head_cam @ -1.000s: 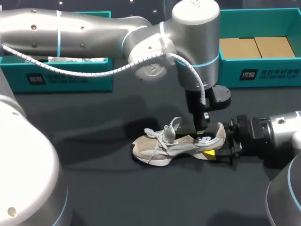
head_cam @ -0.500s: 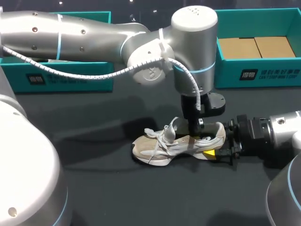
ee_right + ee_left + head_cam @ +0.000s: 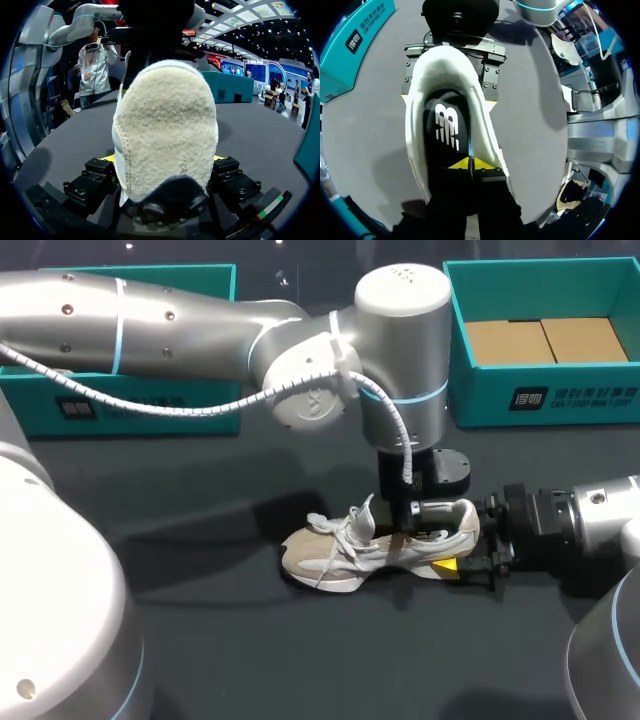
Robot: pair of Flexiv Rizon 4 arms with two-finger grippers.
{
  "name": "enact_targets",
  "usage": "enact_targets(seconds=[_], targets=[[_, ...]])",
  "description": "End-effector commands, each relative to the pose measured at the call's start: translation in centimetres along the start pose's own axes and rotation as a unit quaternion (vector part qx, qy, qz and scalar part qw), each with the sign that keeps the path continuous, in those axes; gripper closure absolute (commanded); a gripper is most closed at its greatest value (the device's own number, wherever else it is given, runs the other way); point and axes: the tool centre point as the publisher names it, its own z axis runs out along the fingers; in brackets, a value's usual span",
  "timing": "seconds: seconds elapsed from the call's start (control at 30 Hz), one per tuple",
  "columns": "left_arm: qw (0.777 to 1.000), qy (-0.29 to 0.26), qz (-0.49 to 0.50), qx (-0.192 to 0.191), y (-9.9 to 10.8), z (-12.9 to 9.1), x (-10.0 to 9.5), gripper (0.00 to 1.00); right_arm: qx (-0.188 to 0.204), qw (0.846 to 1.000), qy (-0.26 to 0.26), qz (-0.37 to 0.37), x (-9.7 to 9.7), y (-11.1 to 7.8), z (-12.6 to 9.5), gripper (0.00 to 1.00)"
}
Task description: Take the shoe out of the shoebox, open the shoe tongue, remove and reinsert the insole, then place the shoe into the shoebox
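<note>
Beige-and-white sneaker [image 3: 350, 550] stands on sole mid desk [image 3: 200, 650], toe left, heel right. Right claw [image 3: 162, 160] pinches heel from both sides. Left claw [image 3: 470, 163] reaches down into shoe opening, yellow tips pressed together at black insole [image 3: 445, 125]; cannot tell whether anything is caught between them. White logo [image 3: 447, 127] on insole. Teal shoebox [image 3: 480, 380] far right, black print [image 3: 570, 397] on near wall, cardboard [image 3: 545, 340] inside.

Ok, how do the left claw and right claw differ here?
The left claw points down into the opening of the shoe, tips together. The right claw lies level, spread across the heel and clamping it. Both are at the same shoe.
</note>
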Motion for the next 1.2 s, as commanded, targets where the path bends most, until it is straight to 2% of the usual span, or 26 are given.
enact_targets(seconds=[0.03, 0.1, 0.17, 0.33, 0.53, 0.83, 1.0, 1.2], targets=[[1.0, -0.013, 0.0, 0.0, 0.1, 0.3, 0.4, 0.79, 0.002, 1.0, -0.001, 0.0, 0.0, 0.1, 0.1, 1.0], [1.0, -0.025, -0.002, -0.001, 0.1, 0.6, 0.4, 0.76, 0.002, 1.0, -0.001, 0.0, 0.0, 0.1, 0.1, 1.0], [1.0, -0.027, -0.001, -0.002, 0.1, 0.8, 0.4, 0.67, 0.002, 1.0, -0.001, 0.0, 0.0, 0.1, 0.1, 1.0], [0.999, -0.046, 0.0, -0.007, 0.0, 1.5, 0.2, 0.57, 0.002, 1.0, -0.001, 0.0, 0.0, 0.1, 0.1, 1.0], [0.997, -0.075, -0.001, -0.01, -0.3, 2.6, -0.3, 0.52, 0.002, 1.0, -0.001, 0.0, 0.0, 0.1, 0.1, 1.0], [0.99, -0.138, -0.012, -0.014, -0.6, 4.2, -1.4, 0.51, 0.002, 1.0, -0.001, 0.0, 0.0, 0.1, 0.1, 1.0], [0.987, -0.156, -0.027, -0.015, -0.7, 4.6, -2.3, 0.58, 0.002, 1.0, -0.001, 0.0, 0.0, 0.1, 0.1, 1.0], [0.986, -0.159, -0.04, -0.011, -0.4, 4.1, -3.3, 0.87, 0.002, 1.0, -0.001, 0.0, 0.0, 0.1, 0.1, 1.0]])
